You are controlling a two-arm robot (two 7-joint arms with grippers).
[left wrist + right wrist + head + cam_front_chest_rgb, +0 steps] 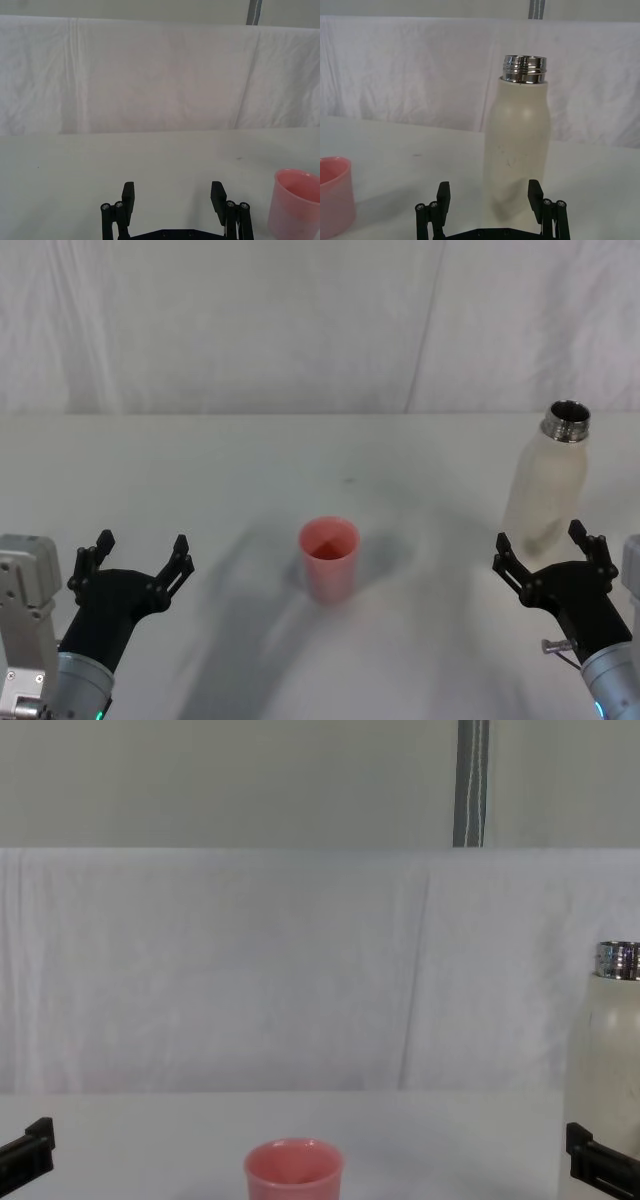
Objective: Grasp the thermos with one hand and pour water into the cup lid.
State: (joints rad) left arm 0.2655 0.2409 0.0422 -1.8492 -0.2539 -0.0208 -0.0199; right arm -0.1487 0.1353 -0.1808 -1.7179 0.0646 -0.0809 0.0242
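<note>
While both end effectors, left (139, 555) and right (546, 550), gape released, the unmarked thermos (543, 485) stands beside the cup lid (329, 558).

Head view downward, chest level, wrists forward

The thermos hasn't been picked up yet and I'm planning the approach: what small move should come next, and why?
Probably ease the right gripper forward around the thermos. Its fingers are open and the bottle stands upright just beyond them, lined up with the gap in the right wrist view, untouched. The cup lid waits mid-table, and the left gripper hovers open at the near left.
</note>
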